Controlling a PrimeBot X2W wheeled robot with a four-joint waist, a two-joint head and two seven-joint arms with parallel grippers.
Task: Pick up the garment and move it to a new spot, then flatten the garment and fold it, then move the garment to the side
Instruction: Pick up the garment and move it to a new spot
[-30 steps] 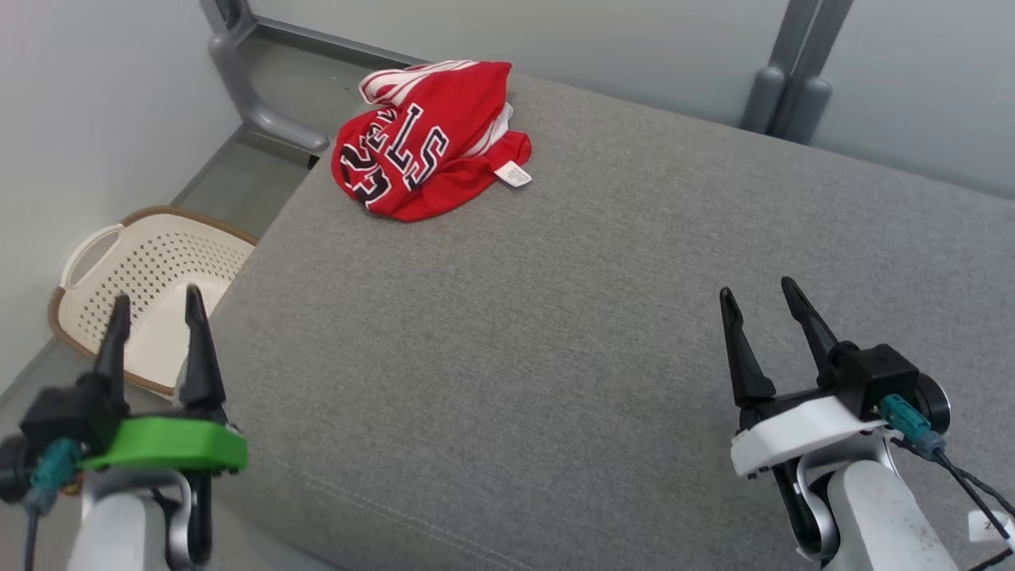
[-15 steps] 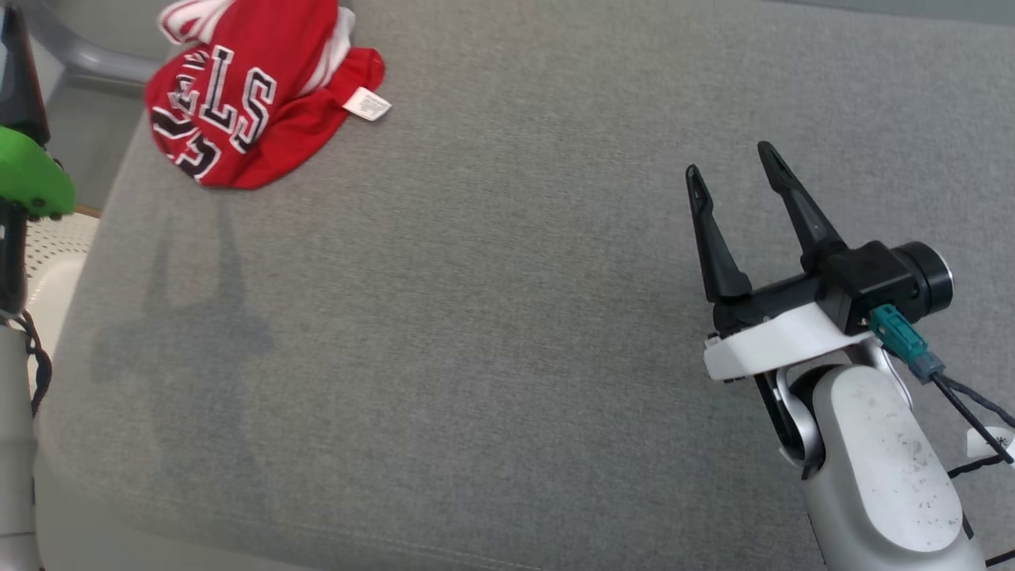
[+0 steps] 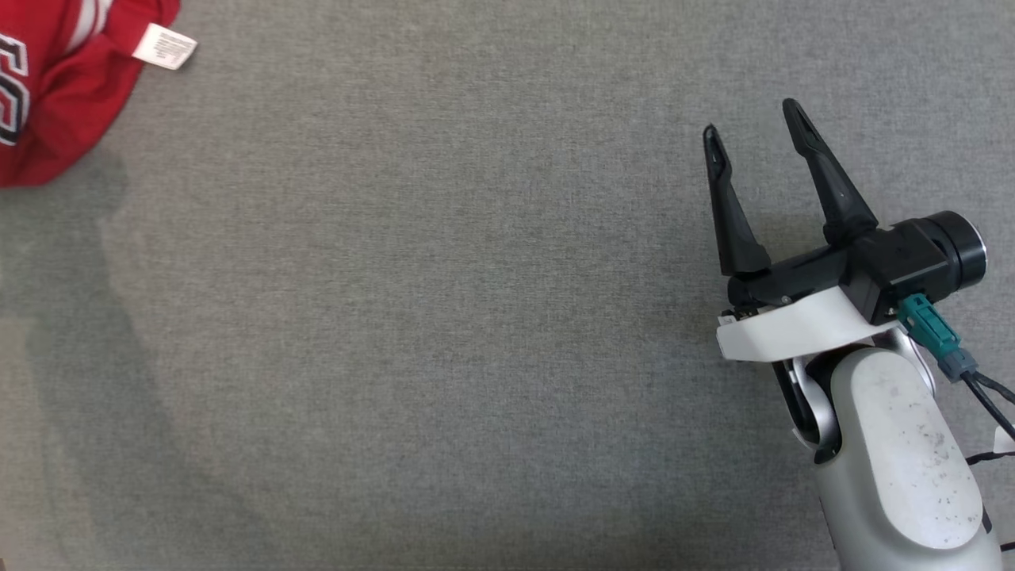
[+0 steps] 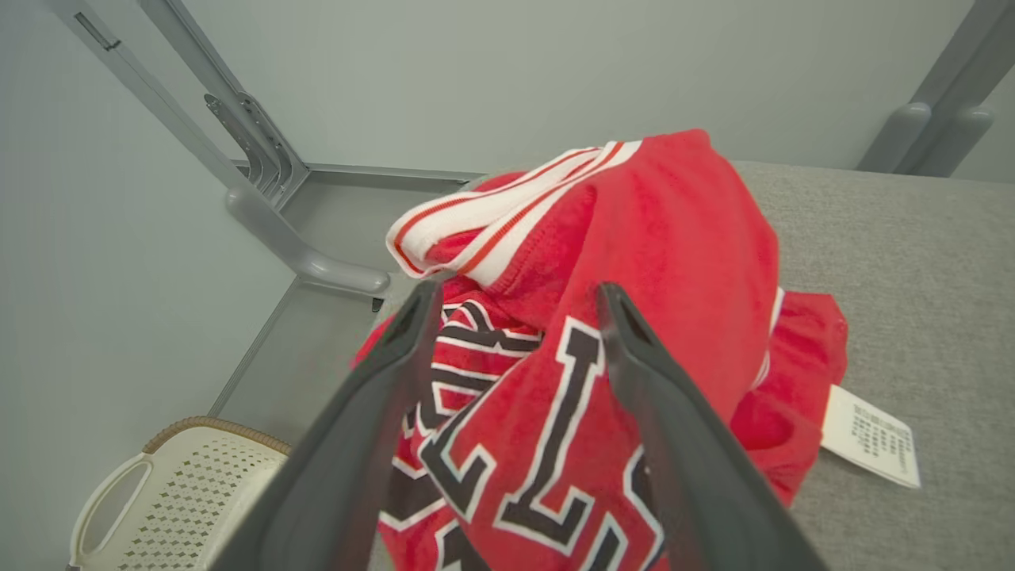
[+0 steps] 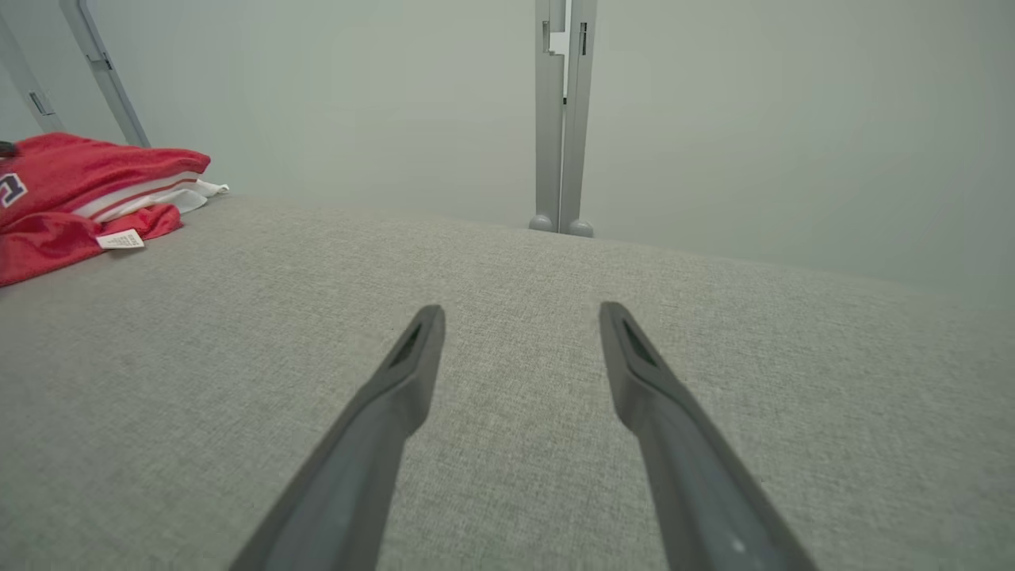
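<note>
Grey upholstered surface (image 3: 396,317). We see red garment (image 4: 674,238) crumpled at its far left corner, white label (image 4: 872,436) lying beside it. Left gripper (image 4: 517,292) spread wide, empty, poised just before garment; contact we cannot tell. Right gripper (image 3: 752,119) spread, empty, well apart from garment, over bare surface.

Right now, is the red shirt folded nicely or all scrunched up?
Scrunched up. The red shirt sits in a lumpy heap on the grey cushion, letters bent, white label poking out.

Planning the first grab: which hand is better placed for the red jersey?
Left. The left hand is open right at the red jersey; the right hand is far off over gray cushion.
</note>
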